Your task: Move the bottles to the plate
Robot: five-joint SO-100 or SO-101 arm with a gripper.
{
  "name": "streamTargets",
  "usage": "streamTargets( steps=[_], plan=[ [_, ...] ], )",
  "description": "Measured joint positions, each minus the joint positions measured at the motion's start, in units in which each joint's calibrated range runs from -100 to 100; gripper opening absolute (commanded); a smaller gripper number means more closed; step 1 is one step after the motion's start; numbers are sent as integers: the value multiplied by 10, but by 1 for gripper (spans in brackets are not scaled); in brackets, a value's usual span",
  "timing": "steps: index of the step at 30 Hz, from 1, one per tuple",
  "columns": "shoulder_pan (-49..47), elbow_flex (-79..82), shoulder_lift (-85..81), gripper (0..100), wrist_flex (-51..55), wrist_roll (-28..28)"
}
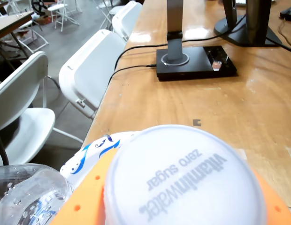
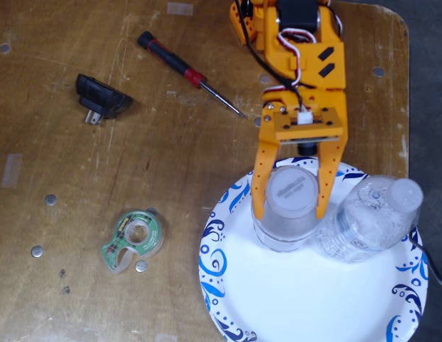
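In the fixed view my orange gripper (image 2: 289,212) reaches down from the top and is shut on a wide clear bottle (image 2: 286,226) with a whitish cap. That bottle stands upright on the back part of the white, blue-swirled plate (image 2: 314,292). The wrist view looks out across the table over its cap (image 1: 183,180), printed "vitaminwater zero sugar", with an orange finger (image 1: 87,194) on each side. A second clear bottle (image 2: 367,221) stands on the plate just right of the gripped one. In the wrist view it shows at the lower left (image 1: 28,197), with the plate's rim (image 1: 96,150) beside it.
On the wooden table left of the plate lie a green tape dispenser (image 2: 133,239), a black plug adapter (image 2: 100,96) and a red-handled screwdriver (image 2: 189,71). The table's edge runs close on the right. The wrist view shows a black monitor base (image 1: 195,63) and white folding chairs (image 1: 89,75).
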Motion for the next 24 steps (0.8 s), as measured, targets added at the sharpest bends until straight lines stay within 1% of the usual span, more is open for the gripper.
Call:
streamTargets(
  steps=[3,6,15,18,24],
  plan=[
    [5,8,30,3,-66,0],
    [7,11,58,3,-103,0],
    [-2,39,65,5,-123,0],
    [-1,44,65,13,-128,1],
    [-3,46,66,35,-130,-1]
  ],
)
